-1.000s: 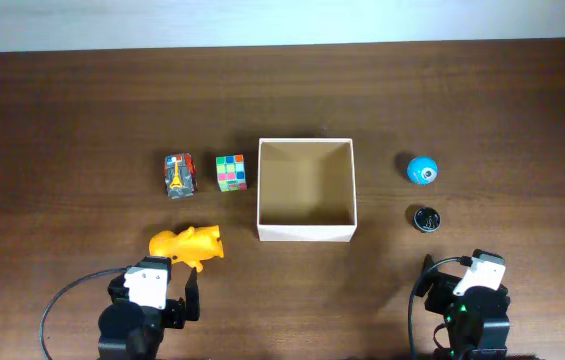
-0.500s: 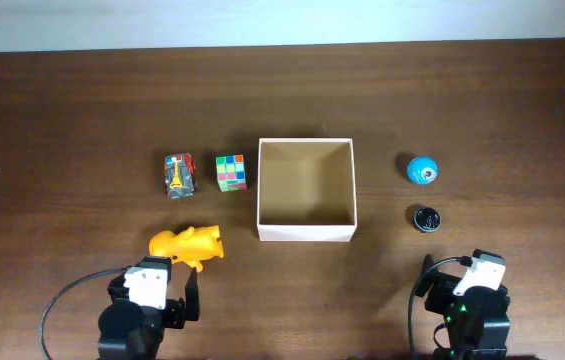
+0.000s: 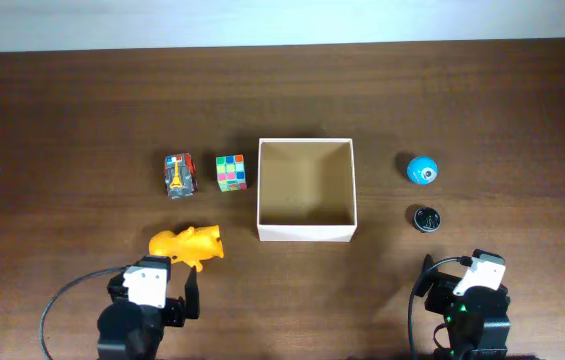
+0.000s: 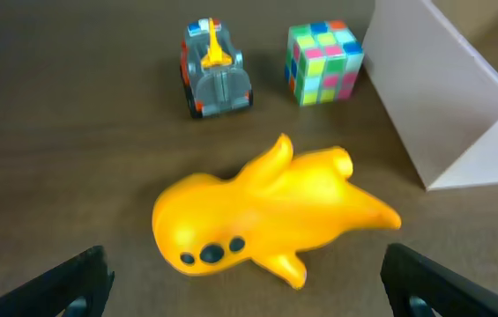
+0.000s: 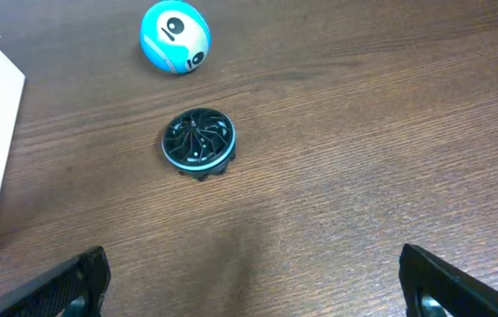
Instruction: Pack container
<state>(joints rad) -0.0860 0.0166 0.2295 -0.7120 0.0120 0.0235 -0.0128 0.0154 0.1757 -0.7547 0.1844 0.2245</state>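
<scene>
Plainly the packing has not begun: all five toys lie on the dark wooden table [image 3: 62, 120], none of them inside the box.

Farthest left stands a small grey toy car with orange and blue trim [image 3: 178, 176], and just beside it a pastel multicoloured puzzle cube [image 3: 230, 172]. Nearer the robot, a glossy yellow-orange animal figure [image 3: 188, 243] lies on its side. At the middle of the table sits the container, a square open-top box with thin white walls and a tan cardboard inside [image 3: 305, 235], and its floor shows bare. To its right are a blue-and-white ball [image 3: 421, 169] and, a little nearer the robot, a black finned disc with a teal ring [image 3: 424, 217], close together but apart. Every toy is left to move.

The left gripper [image 4: 247, 295] sits low at the near edge, aimed at the yellow-orange figure just ahead. Its fingers are spread wide and hold nothing. The right gripper [image 5: 253, 282] mirrors it on the other side, facing the disc and ball, fingers likewise wide apart and empty. Judging by the aim, the figure looks the likeliest first pick.
</scene>
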